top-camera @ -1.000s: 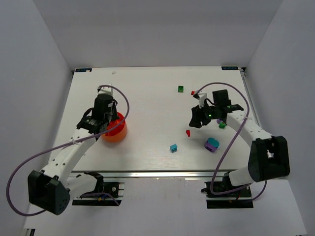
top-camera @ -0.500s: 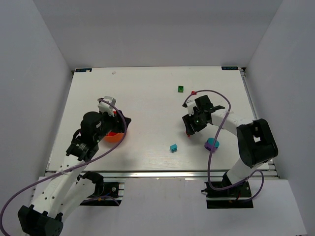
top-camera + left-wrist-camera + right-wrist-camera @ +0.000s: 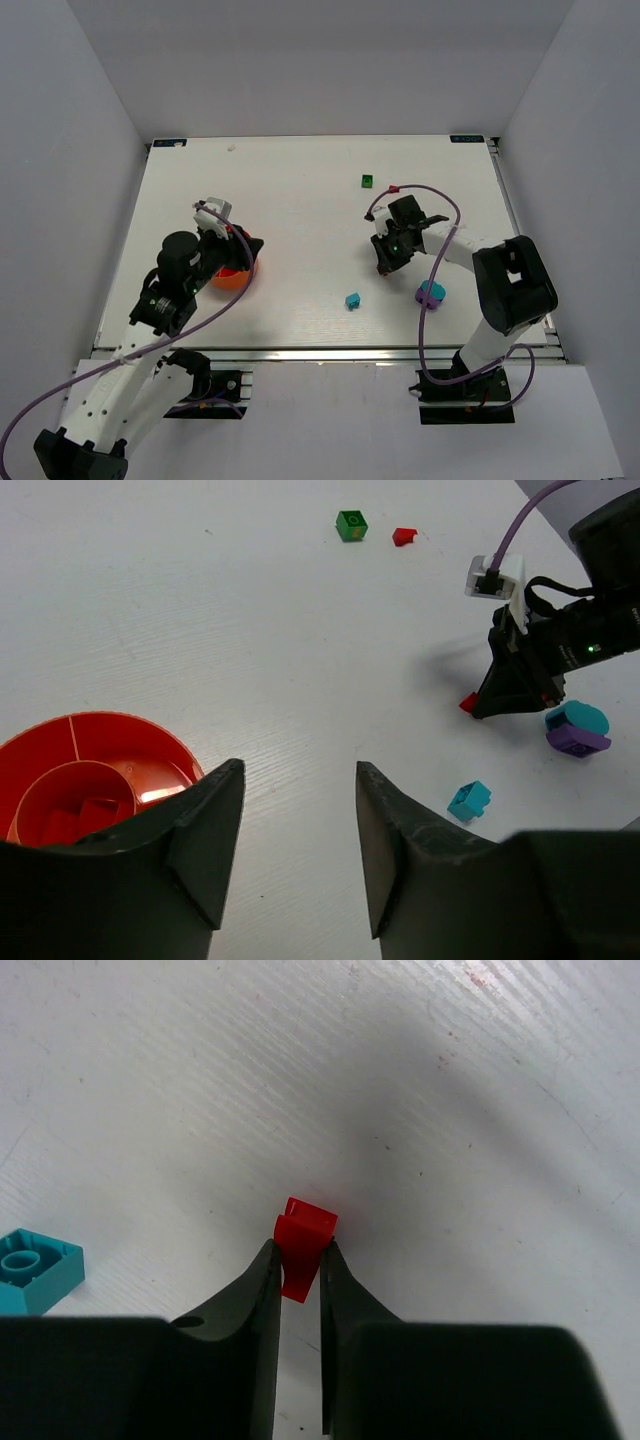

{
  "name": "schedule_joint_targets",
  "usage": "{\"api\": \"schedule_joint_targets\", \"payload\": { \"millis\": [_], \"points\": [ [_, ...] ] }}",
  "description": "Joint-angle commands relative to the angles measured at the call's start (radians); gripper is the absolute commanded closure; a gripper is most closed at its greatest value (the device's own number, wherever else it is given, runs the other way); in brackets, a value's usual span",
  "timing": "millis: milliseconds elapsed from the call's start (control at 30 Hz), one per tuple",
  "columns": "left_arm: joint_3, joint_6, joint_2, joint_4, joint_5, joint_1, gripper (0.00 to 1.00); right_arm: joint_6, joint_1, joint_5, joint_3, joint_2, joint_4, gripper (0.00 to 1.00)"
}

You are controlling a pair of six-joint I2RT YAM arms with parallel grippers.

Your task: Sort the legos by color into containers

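- The step in hand looks like the pickup of a red brick (image 3: pixel 305 1232). The right gripper (image 3: pixel 297 1265) is clenched on it, with 1 finger pressed against each side and the brick's top poking out past the tips.
- The brick sits at the right-centre of the table (image 3: pixel 300 200), low against the surface. I cannot tell whether it has left the table yet.
- It is a tiny glossy red piece with a squared, hollow-looking upper end, narrow enough to fill the slim gap between the fingers.
- A teal brick (image 3: pixel 35 1268) lies near it on the left, apart from the fingers.
- The next move probably calls for a straight lift, then a carry across to the orange bowl (image 3: pixel 130 742) on the left. That bowl already holds red bricks (image 3: pixel 85 815) in its inner ring.
- The grip is on so small a piece that it could twist or slip during the lift.
- The left gripper (image 3: pixel 295 820) hangs released beside the bowl with nothing between its fingers.
- A green brick (image 3: pixel 351 524) and a stacked purple-and-teal pair (image 3: pixel 575 730) are still unsorted.
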Motion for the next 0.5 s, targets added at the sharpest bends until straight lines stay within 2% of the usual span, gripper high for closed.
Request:
{"api": "schedule_joint_targets", "payload": {
  "millis": [0, 33, 100, 167, 267, 333, 400, 433, 467],
  "points": [
    [-0.012, 0.011, -0.043, 0.024, 0.029, 0.002, 0.43, -0.004, 0.012, 0.031, 0.014, 0.016, 0.01, 0.87],
    [-0.017, 0.013, -0.066, 0.038, 0.037, 0.002, 0.5, -0.016, 0.016, 0.032, 0.016, 0.009, 0.009, 0.93],
    [-0.031, 0.016, -0.089, 0.059, 0.067, 0.002, 0.55, -0.056, 0.03, -0.007, 0.043, -0.006, 0.004, 0.98],
    [-0.043, 0.019, -0.124, 0.072, 0.084, 0.002, 0.64, -0.189, 0.038, -0.105, 0.088, -0.007, -0.042, 1.0],
    [-0.051, 0.027, -0.168, 0.087, 0.086, 0.002, 0.76, -0.382, 0.114, -0.25, 0.281, 0.035, -0.189, 1.0],
    [-0.052, 0.027, -0.193, 0.078, 0.022, 0.002, 0.77, -0.479, 0.183, -0.293, 0.471, 0.101, -0.299, 1.0],
    [-0.063, 0.027, -0.239, 0.081, -0.02, 0.002, 0.77, -0.514, 0.216, -0.316, 0.606, 0.2, -0.358, 1.0],
    [-0.066, 0.024, -0.251, 0.082, -0.047, 0.002, 0.76, -0.524, 0.257, -0.357, 0.745, 0.234, -0.381, 1.0],
    [-0.069, 0.024, -0.273, 0.082, -0.06, 0.002, 0.75, -0.533, 0.271, -0.378, 0.815, 0.271, -0.434, 1.0]
  ]
}}
